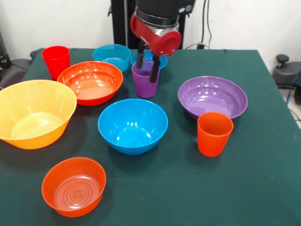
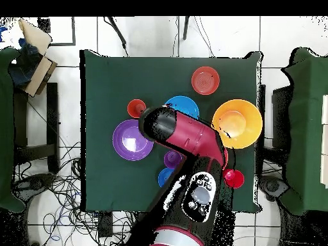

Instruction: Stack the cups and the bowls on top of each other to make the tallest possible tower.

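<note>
My gripper (image 1: 146, 63) hangs at the purple cup (image 1: 145, 81), open, with both fingers in the air, above and in front of the cup. The cup stands on the green table, in front of the small blue bowl (image 1: 149, 57). The red cup (image 1: 56, 60) is at the far left and the orange cup (image 1: 214, 133) at the near right. The teal bowl (image 1: 112, 56), orange-red bowl (image 1: 91, 82), yellow-orange bowl (image 1: 34, 113), medium blue bowl (image 1: 132, 126), purple bowl (image 1: 212, 98) and small orange bowl (image 1: 74, 186) each stand alone.
In the overhead view the arm (image 2: 192, 160) covers the table's middle and hides the gripper; the purple cup (image 2: 172, 158) shows beside it. Cables and chairs lie around the table (image 2: 102, 83).
</note>
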Motion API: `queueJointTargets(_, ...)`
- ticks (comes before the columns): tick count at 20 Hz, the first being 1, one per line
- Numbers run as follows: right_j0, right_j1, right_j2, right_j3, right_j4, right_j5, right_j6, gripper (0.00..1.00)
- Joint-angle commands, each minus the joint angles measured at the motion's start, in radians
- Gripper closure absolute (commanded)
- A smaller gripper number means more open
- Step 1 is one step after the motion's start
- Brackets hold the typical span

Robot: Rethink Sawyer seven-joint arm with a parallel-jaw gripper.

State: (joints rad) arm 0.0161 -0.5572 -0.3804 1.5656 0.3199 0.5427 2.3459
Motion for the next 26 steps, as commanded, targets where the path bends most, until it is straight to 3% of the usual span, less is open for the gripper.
queueJointTargets(1, 0.042, 0.068, 0.083, 0.025, 0.023, 0.01, 0.19, 0.0)
queueJointTargets(8, 0.095, 0.108, 0.044, 0.053, 0.02, 0.005, 0.218, 0.0)
queueJointTargets(16, 0.139, 0.151, 0.019, 0.12, 0.017, -0.079, 0.231, 0.0)
queueJointTargets(21, 0.232, 0.223, -0.101, 0.081, -0.003, 0.014, 0.285, 0.0)
queueJointTargets(26, 0.256, 0.243, -0.143, 0.066, 0.0, 0.051, 0.271, 0.0)
